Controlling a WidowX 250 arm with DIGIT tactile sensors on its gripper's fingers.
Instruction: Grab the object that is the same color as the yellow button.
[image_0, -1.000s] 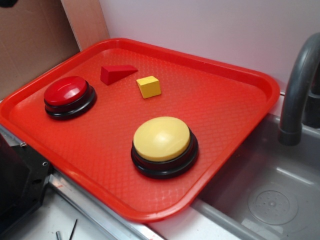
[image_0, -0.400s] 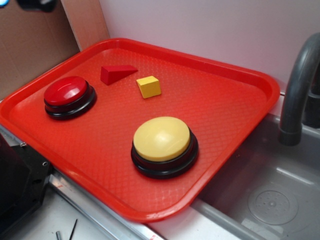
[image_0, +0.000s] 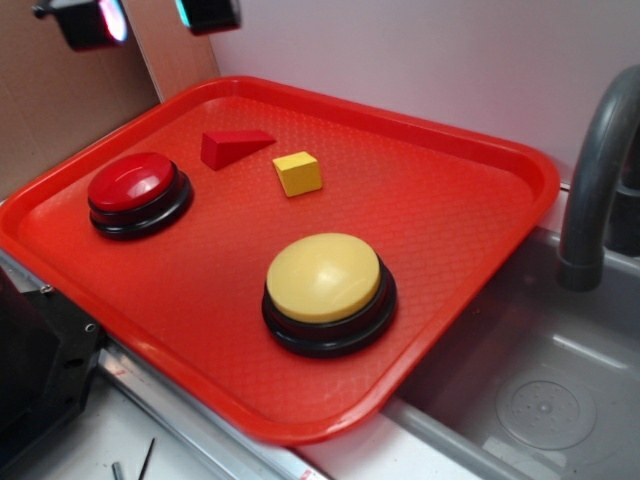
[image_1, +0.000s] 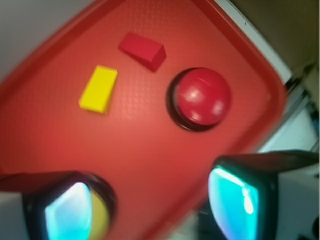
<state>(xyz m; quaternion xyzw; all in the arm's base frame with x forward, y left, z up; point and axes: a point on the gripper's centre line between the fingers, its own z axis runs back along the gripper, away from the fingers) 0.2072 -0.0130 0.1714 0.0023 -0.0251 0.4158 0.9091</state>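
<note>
The object, a small yellow block (image_0: 298, 173) (image_1: 98, 89), lies on the far half of the red tray (image_0: 470, 210), just right of a red wedge block (image_0: 234, 147) (image_1: 143, 50). The yellow button (image_0: 324, 278) stands on its black base near the tray's front; in the wrist view only a sliver of the yellow button (image_1: 101, 220) shows behind the left finger. My gripper (image_0: 148, 18) (image_1: 152, 205) hangs high above the tray's front left side, open, nothing between its glowing fingers (image_1: 235, 197), well away from the block.
A red button (image_0: 134, 186) (image_1: 203, 96) on a black base sits at the tray's left. A grey sink basin (image_0: 545, 390) with a tall faucet (image_0: 600, 170) lies to the right. A brown board (image_0: 60, 100) stands behind, black hardware at front left.
My gripper has come into the exterior view at the top left, moving right and down. Nothing on the tray has shifted.
</note>
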